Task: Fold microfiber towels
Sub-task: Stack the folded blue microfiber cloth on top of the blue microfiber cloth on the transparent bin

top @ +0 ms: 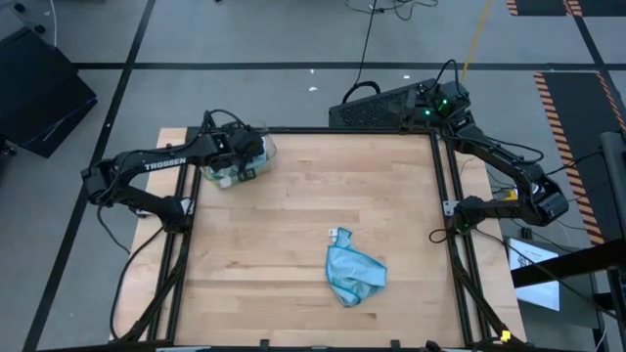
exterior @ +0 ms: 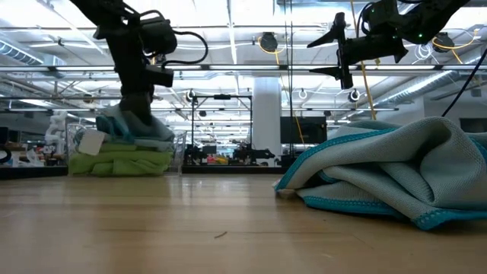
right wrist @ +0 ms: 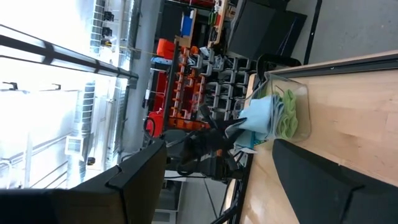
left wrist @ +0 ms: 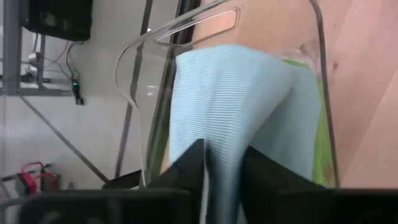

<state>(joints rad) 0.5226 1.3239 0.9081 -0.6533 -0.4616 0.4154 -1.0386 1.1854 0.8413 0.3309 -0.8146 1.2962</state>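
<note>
The left tool (left wrist: 222,180) is in the clear bin (top: 256,156) at the counter's (top: 293,244) 10 o'clock corner, fingers pinching a light blue towel (left wrist: 236,106) over green towels (exterior: 118,161). The right tool (exterior: 340,53) hangs wide at 2 o'clock. A crumpled blue towel (top: 354,277) lies at 5 o'clock.

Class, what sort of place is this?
Probably an industrial robotics lab: a framed wooden table, striped hazard tape on the floor, and stocked parts shelves beyond.
</note>
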